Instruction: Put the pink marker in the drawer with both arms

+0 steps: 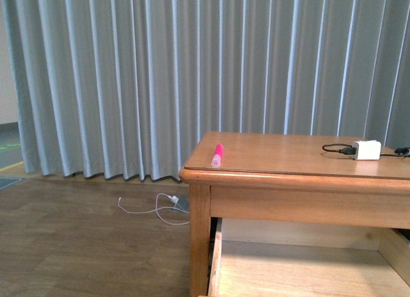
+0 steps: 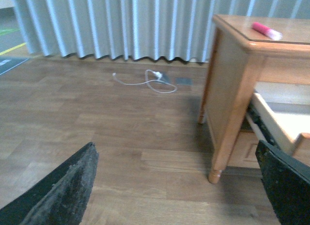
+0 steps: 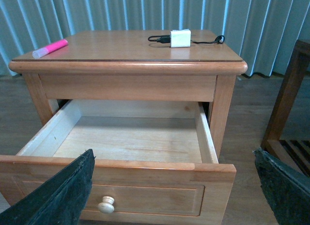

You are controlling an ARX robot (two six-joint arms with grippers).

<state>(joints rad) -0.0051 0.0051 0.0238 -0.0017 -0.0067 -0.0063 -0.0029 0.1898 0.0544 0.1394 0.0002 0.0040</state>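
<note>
The pink marker [image 1: 217,155] is showing bright pink with a paler tip. The desk [image 1: 288,157] is glowing honey-brown, and the drawer [image 3: 131,137] is showing paler wood inside. The pleated curtain [image 1: 128,79] is looking grey-blue, and the charger [image 1: 367,150] white.

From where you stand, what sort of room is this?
Probably a home-like room, perhaps a bedroom. Floor-length grey curtains cover the back wall, the floor is wood plank, and a wooden bedside cabinet stands with its drawer pulled open and a white charger on top.
</note>
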